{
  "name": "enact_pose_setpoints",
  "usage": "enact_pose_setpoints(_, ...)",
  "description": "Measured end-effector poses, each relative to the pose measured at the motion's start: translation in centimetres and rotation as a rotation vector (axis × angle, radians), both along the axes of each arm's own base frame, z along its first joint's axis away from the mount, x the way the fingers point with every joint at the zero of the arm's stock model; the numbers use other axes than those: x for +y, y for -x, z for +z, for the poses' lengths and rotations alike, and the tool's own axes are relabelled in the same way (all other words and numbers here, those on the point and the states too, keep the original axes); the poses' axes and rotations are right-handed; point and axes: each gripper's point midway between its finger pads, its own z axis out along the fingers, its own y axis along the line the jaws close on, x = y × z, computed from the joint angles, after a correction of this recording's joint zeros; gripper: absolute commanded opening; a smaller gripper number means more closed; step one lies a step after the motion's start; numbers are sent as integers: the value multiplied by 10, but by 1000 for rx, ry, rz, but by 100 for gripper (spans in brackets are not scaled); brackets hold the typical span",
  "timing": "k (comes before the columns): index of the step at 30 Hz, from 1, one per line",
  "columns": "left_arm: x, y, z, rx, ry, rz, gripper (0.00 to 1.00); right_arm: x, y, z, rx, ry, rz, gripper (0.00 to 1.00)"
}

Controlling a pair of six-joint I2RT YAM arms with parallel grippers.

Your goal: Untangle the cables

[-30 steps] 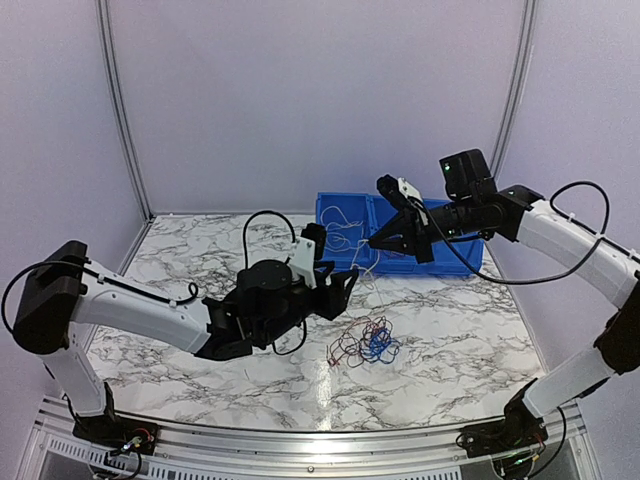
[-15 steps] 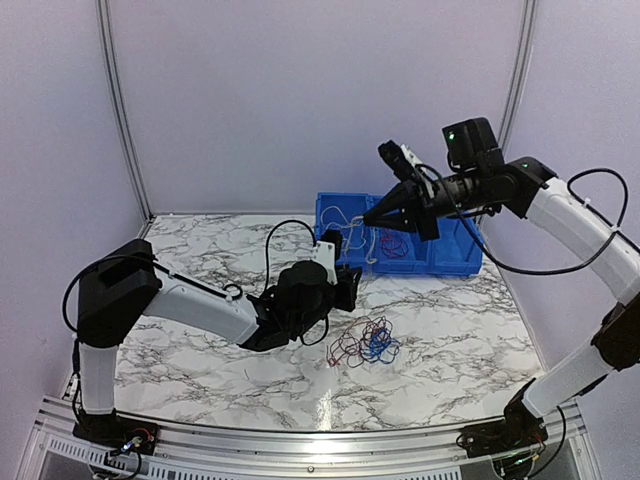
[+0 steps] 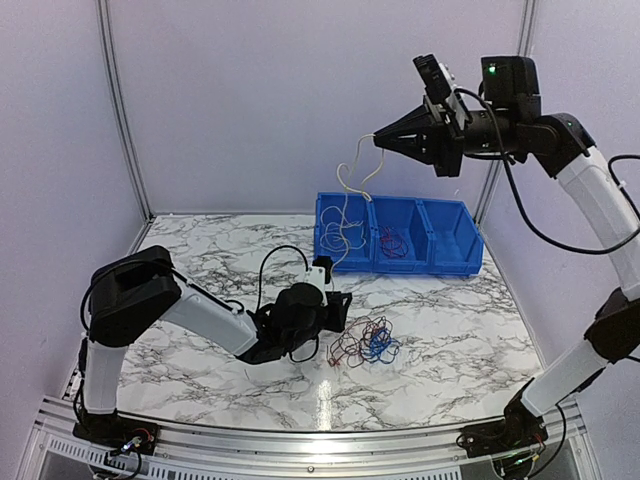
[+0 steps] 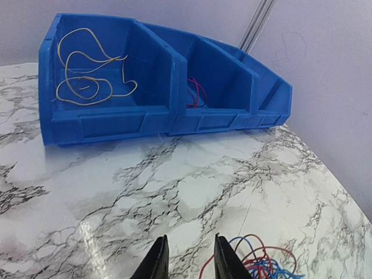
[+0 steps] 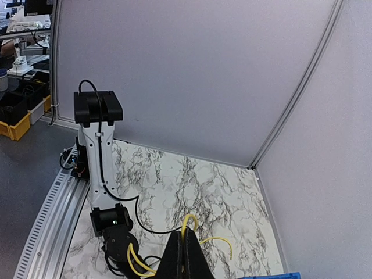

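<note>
- Top view: the right tool [image 3: 378, 140] hangs high over the far edge of the surface [image 3: 200, 260], its tips pinched on a yellow cable [image 3: 346, 205]. The cable drops from there in front of the left compartment of the bins [image 3: 420, 263], where another yellow cable lies in loops.
- The bins sit at the far edge, right of centre. A red wire [image 3: 392, 242] lies in the middle compartment.
- The bunch [image 3: 365, 342] of red and blue cables lies on the surface near its middle, toward the near edge. The left tool [image 3: 338, 303] is low, just beside the bunch on its left.
- Left wrist view: the left tool [image 4: 189, 261] has its fingers [image 4: 157, 261] a narrow gap apart with nothing between them. The bunch [image 4: 258, 264] lies just to the right of the tips, apart from them. Beyond, the other yellow cable [image 4: 87, 87] curls in the left compartment and the red wire [image 4: 195, 96] lies in the middle one.
- Right wrist view: the right tool [image 5: 185, 256] is closed tight, with the yellow cable [image 5: 187, 220] arching out from between its tips. Far below is the surface and the left arm [image 5: 99, 151].
</note>
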Motion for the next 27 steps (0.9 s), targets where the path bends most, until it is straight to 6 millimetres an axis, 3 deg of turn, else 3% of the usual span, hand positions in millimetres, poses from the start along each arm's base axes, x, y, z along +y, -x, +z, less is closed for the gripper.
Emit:
enact_pose_setpoints(5, 26, 13, -8, 20, -40, 2, 40, 13, -29, -26, 54, 47, -49, 0)
enact_pose_setpoints(9, 59, 31, -10, 54, -46, 11, 43, 17, -53, -35, 44, 61, -128, 0)
enact_pose_setpoints(15, 109, 61, -20, 113, -49, 34, 47, 12, -92, -22, -41, 8, -286, 0)
enact_pose_setpoints(20, 132, 83, -19, 132, -35, 37, 49, 4, -134, -14, -71, -45, -397, 0)
enact_pose_setpoints(23, 142, 94, -18, 138, -26, 34, 50, 3, -170, -26, -52, -53, -457, 0)
enact_pose_setpoints(27, 151, 106, -18, 138, -27, 33, 50, 4, -218, -64, 6, -22, -525, 0)
